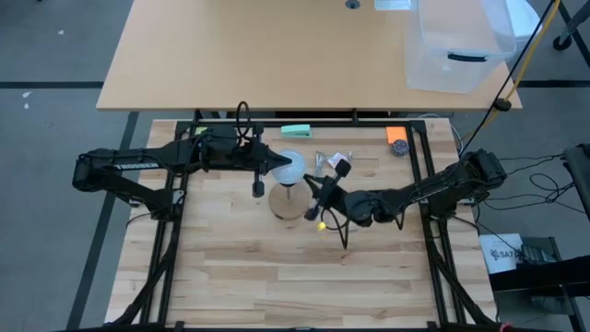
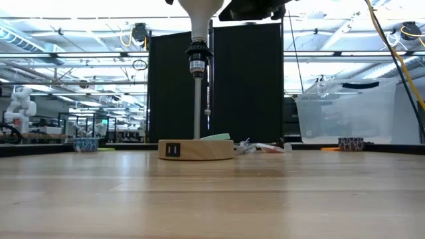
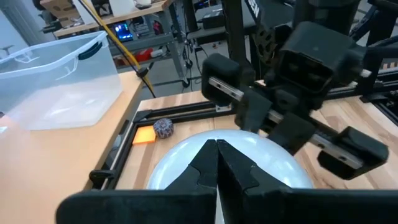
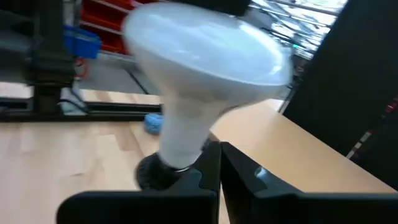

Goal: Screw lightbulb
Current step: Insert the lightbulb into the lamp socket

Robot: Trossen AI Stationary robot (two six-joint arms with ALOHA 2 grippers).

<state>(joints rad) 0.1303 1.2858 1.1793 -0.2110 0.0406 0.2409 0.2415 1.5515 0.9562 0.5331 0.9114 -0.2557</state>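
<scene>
The white lightbulb [image 1: 290, 168] stands with its neck down in the black socket [image 2: 197, 56] on the pole of the round wooden base [image 2: 196, 149]. Its globe shows in part of the left wrist view [image 3: 186, 158] and the right wrist view [image 4: 205, 56]. My left gripper [image 1: 274, 166] is shut over the globe's top. My right gripper [image 1: 315, 194] is shut at the bulb's near right, its fingertips [image 4: 214, 155] beside the neck [image 4: 183, 140] just above the socket. My left gripper's shut fingertips [image 3: 216, 155] slope down over the globe's top, coming from the table's left; I cannot tell whether they touch it. My right gripper's shut fingertips stand close beside the bulb's neck, coming from the table's right; I cannot tell whether they touch it.
A green block [image 1: 295, 131], a small clear bag [image 1: 334, 159], an orange block [image 1: 395, 134] and a small dark ball [image 1: 399, 148] lie toward the table's far edge. A clear plastic bin [image 1: 456, 46] stands on the desk beyond. The near half of the table is bare wood.
</scene>
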